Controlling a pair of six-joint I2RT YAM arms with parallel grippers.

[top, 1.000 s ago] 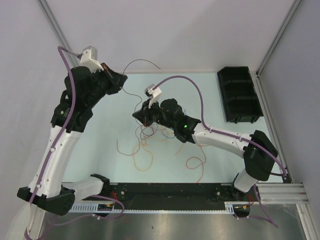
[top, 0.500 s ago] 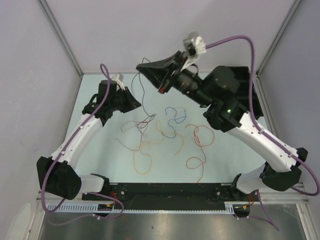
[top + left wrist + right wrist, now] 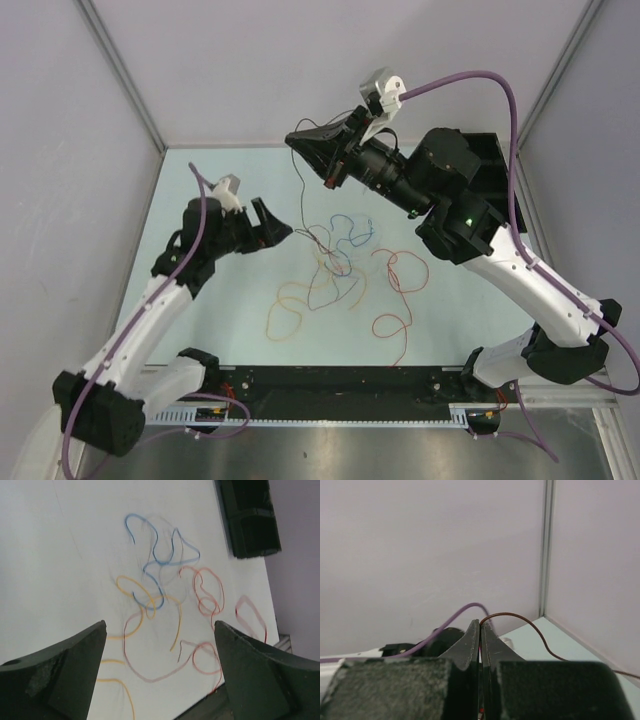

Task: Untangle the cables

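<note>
Several thin cables lie in a loose tangle mid-table: a blue one (image 3: 350, 226) (image 3: 155, 555), a red one (image 3: 402, 270) (image 3: 210, 595) and an orange-yellow one (image 3: 288, 306) (image 3: 131, 586). My right gripper (image 3: 294, 138) (image 3: 480, 623) is raised high over the far side, shut on a dark brown cable (image 3: 303, 198) (image 3: 520, 617) that hangs down into the pile. My left gripper (image 3: 275, 219) (image 3: 160, 626) hovers just left of the tangle, open, with nothing between its fingers.
A black compartment bin (image 3: 492, 150) (image 3: 250, 520) stands at the far right, partly hidden by the right arm. Lilac hoses (image 3: 470, 78) run along both arms. Grey walls close in the table at the left, back and right.
My left gripper has opened, let go of the dark cable and swung in beside the pile. The right arm rose with its cable end and now holds it high.
</note>
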